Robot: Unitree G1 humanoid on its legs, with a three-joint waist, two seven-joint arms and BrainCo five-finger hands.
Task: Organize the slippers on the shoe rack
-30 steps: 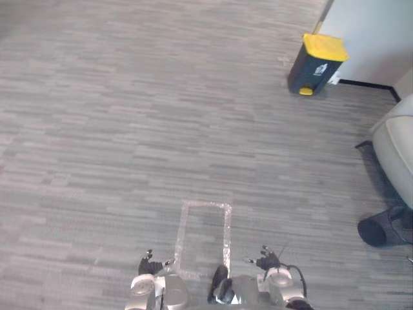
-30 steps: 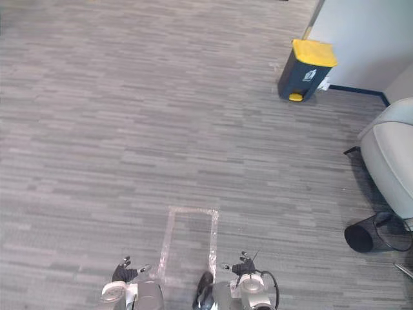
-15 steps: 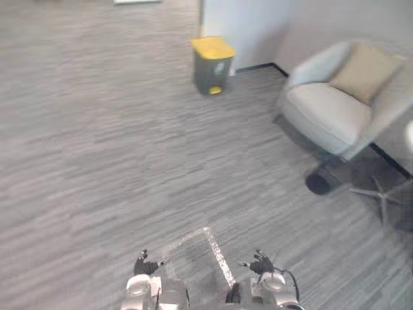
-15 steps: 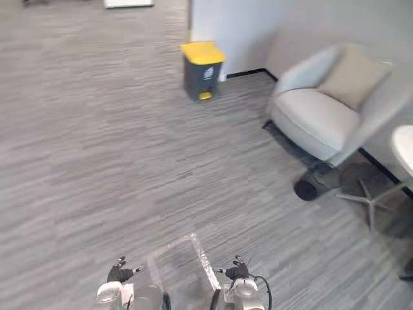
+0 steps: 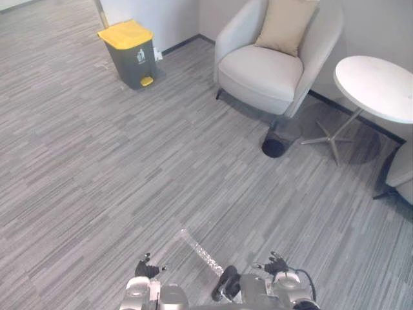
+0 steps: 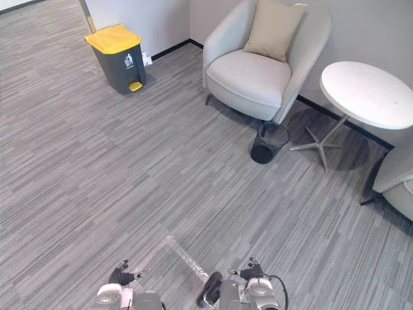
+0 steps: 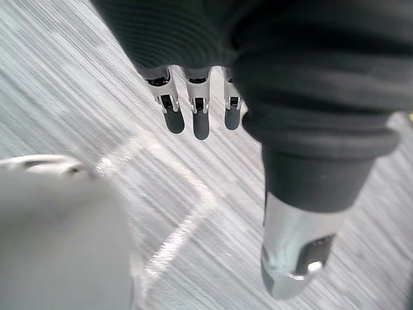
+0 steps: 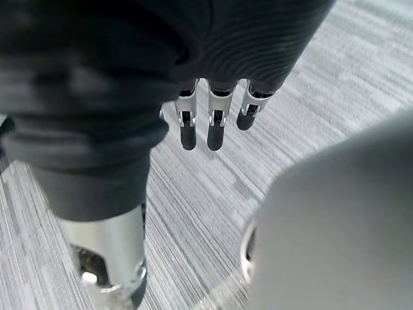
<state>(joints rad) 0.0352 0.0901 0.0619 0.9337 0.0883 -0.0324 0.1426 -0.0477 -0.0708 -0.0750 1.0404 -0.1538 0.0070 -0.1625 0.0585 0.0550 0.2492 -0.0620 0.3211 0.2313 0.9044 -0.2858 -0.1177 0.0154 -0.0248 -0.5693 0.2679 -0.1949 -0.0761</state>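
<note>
Holding the fingers [image 7: 201, 121] of the left hand [image 5: 148, 267] straight and relaxed, side by side, with the dark tips pointing down toward the grey carpet floor [image 5: 97, 168]. Setting the left thumb [image 7: 295, 258] apart from them, also straight, and closing on nothing. Doing the same with the right hand [image 5: 277, 264]: letting its fingers [image 8: 215, 132] hang loose in a row and its thumb [image 8: 108, 258] stand off to one side, with bare carpet showing past them. Hanging both hands low at the near edge of the head views, one at the left and one at the right, well apart from each other.

Not being able to tell from these pictures where the slippers or the shoe rack are.

Standing over a shiny tape outline [image 5: 200, 250] on the carpet, lying between the two hands and running away from them at a slant. Looking across open carpet toward a dark grey bin [image 5: 132, 58] with a yellow lid, far on the left and near a white wall [image 5: 161, 16]. Facing also a pale armchair [image 5: 258, 77], to the right of the bin, with a beige cushion [image 5: 286, 24] leaning against its back. Seeing a small black wire basket [image 5: 276, 143] on the floor just beside the front of the armchair, and a round white table [image 5: 377, 87] on a splayed metal foot further to the right. Catching the corner of another pale seat [image 5: 403, 173] at the right edge.
</note>
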